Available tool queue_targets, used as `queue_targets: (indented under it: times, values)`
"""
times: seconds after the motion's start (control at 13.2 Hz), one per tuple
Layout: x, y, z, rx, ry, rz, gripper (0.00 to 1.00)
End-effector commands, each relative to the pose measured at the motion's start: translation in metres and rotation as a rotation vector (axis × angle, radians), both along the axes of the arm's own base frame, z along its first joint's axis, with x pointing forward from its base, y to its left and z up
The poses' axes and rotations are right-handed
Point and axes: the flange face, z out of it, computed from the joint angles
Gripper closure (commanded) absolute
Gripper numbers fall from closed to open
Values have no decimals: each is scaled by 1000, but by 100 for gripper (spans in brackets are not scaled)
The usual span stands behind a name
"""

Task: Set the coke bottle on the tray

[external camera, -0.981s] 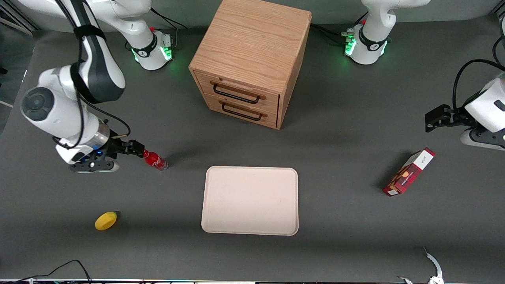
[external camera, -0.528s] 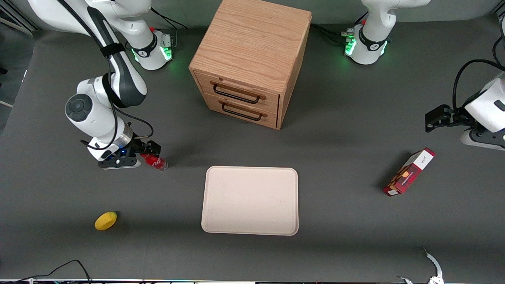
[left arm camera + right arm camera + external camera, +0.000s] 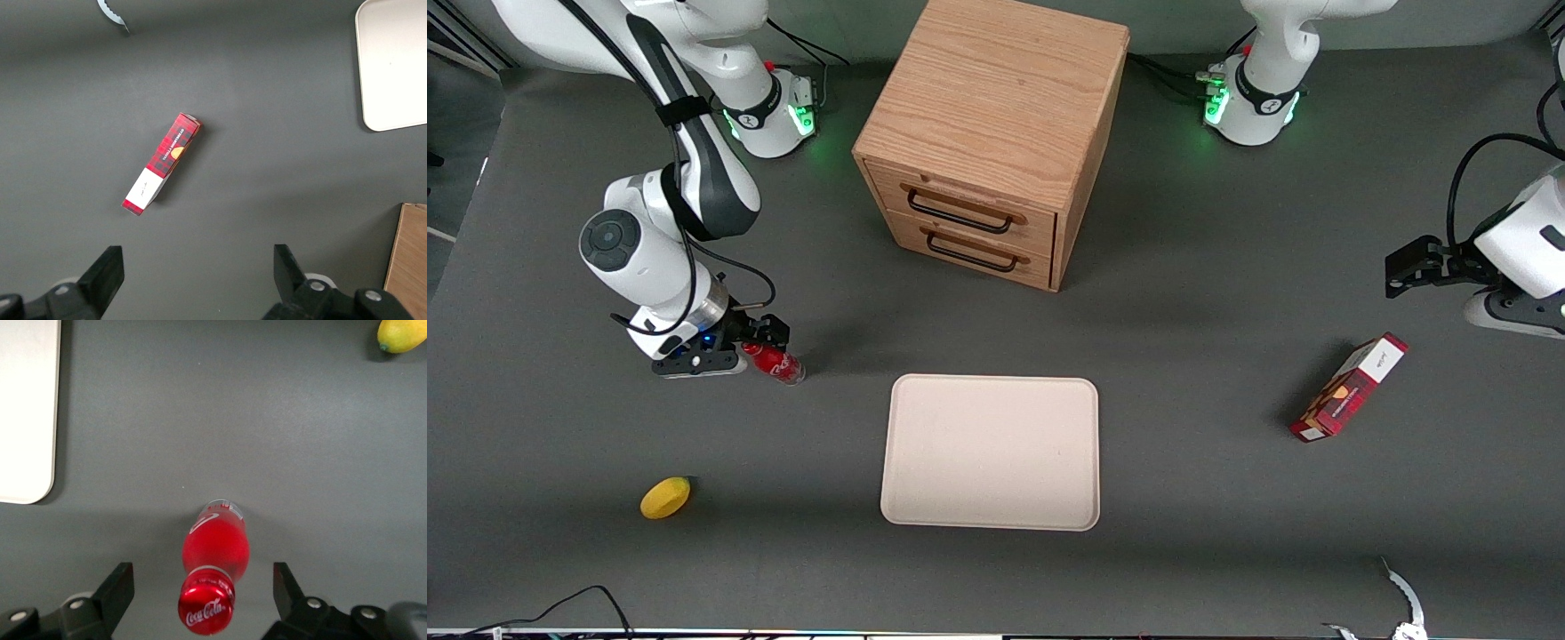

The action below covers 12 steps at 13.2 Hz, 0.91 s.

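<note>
I see the end effector [image 3: 200,600] open, its fingers [image 3: 117,587] either side of the upright coke bottle [image 3: 215,550] on the tabletop [image 3: 1183,356], near the tray [image 3: 991,452].

Front view: high, steep look down over the whole table, tray [image 3: 991,452] central.
Right wrist view: close, straight down past gripper [image 3: 200,600]; shares tray [image 3: 25,413] edge.
Left wrist view: higher, straight down; shares tray [image 3: 393,63] corner.

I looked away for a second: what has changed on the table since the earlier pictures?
The gripper came down and now sits open over the coke bottle, fingers either side of its cap, nothing gripped yet. The bottle, tray, lemon and carton stayed put.
</note>
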Motion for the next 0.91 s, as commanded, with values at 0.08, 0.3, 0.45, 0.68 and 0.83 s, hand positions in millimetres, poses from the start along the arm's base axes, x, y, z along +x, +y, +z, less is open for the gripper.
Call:
queue_targets:
  times: [0.08,0.3,0.45,0.68,0.83]
  values:
    - [-4,-4,8,-14,-17,25,49]
    - [-4,-4,9,-13,-18,19,97]
    - [-4,-4,9,-13,-17,16,100]
    - [13,1,49,-24,18,14,100]
    - [38,5,116,-37,70,13,100]
